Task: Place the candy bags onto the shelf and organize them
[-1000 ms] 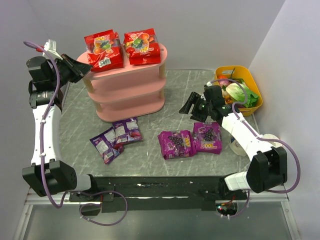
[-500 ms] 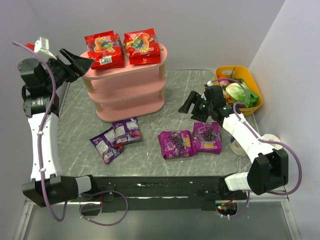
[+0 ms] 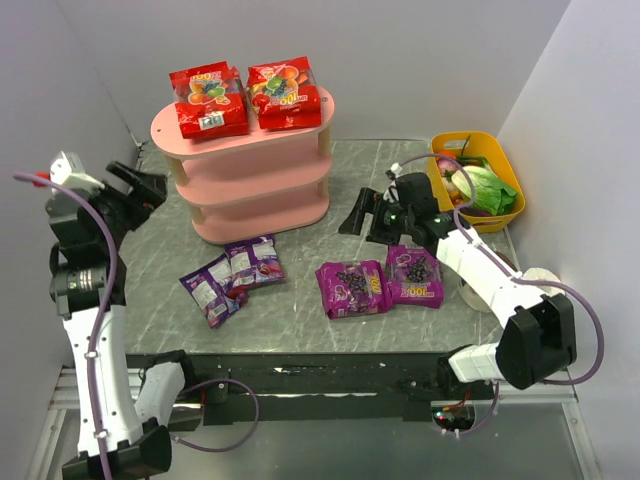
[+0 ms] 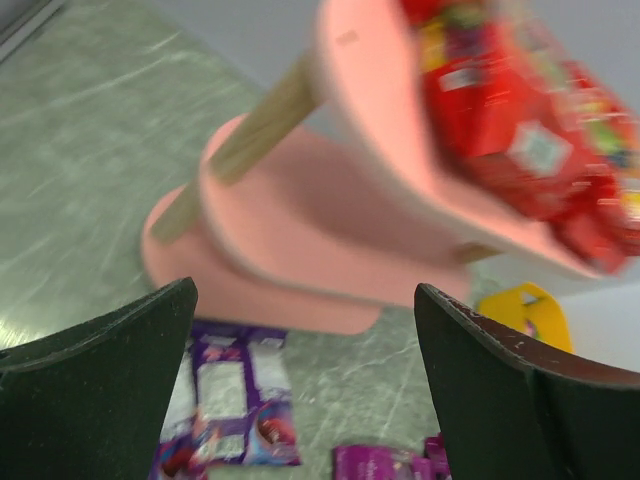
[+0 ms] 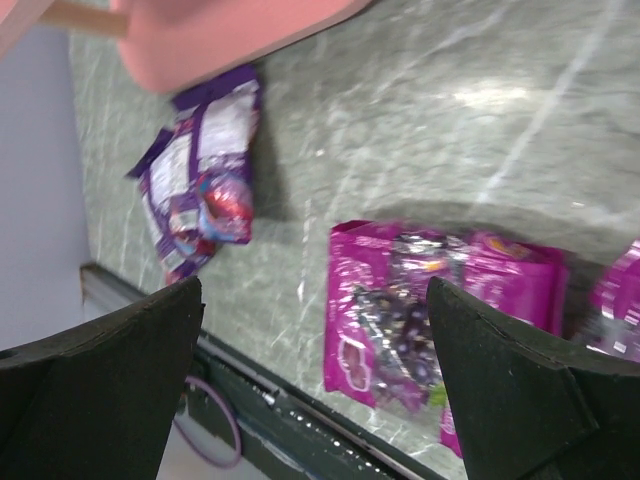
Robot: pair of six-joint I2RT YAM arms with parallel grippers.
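Drawn back from the pink shelf [image 3: 250, 175] topped with two red candy bags [image 3: 208, 100], the left claw [image 3: 150, 185] is held open and empty, while the right claw [image 3: 355, 215], likewise spread empty, is best moved left and lowered onto a dark purple bag [image 3: 353, 288] on the worktop [image 3: 300, 250].

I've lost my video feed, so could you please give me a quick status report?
Left gripper open, empty, beside shelf. Right gripper open, empty, near magenta bags. Two red bags shelved on top; four on table. Nothing blocking.
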